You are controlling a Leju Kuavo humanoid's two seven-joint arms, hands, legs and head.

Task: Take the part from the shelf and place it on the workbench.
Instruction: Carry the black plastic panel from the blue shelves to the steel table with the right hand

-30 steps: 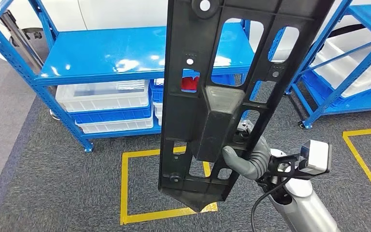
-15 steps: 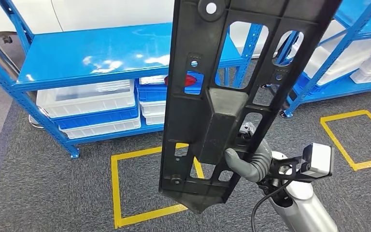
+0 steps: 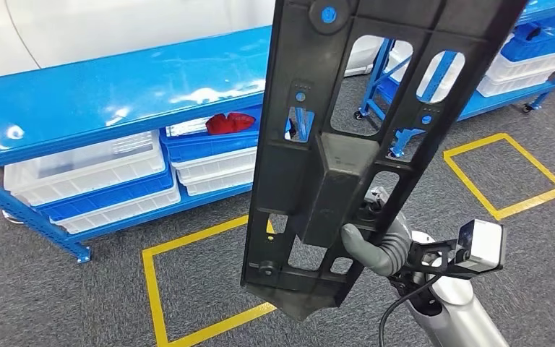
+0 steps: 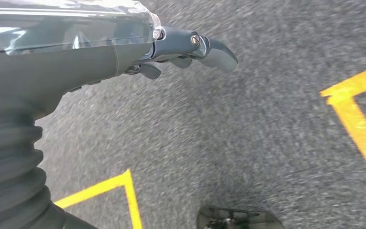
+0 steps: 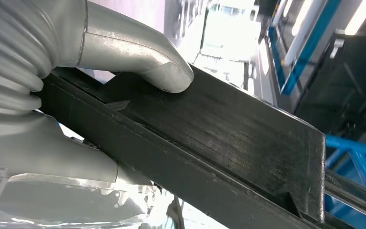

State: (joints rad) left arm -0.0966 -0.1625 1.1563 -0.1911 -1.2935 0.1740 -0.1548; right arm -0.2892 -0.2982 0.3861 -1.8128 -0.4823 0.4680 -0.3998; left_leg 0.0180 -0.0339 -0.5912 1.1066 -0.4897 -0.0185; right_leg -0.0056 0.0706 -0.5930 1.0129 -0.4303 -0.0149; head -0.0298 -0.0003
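1. Holding the big black part point(image 3: 347, 159) up in the air, we are carrying it in front of the blue shelf point(image 3: 115, 94).
2. Our right robot hand point(image 3: 372, 242) is squeezing its lower end, thumb pressing on the raised box in the middle.
3. We are guessing it is stiff, hard plastic, long and top-heavy, so it may tip.
4. Our left robot hand point(image 4: 181, 47) is hanging over the carpet with nothing in it; its fingers are open.

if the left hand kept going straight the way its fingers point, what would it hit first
Most likely the grey carpet floor. The left hand hangs with its fingers aimed down at bare carpet, between the yellow tape lines. Nothing else shows in that line, though depth is hard to judge.
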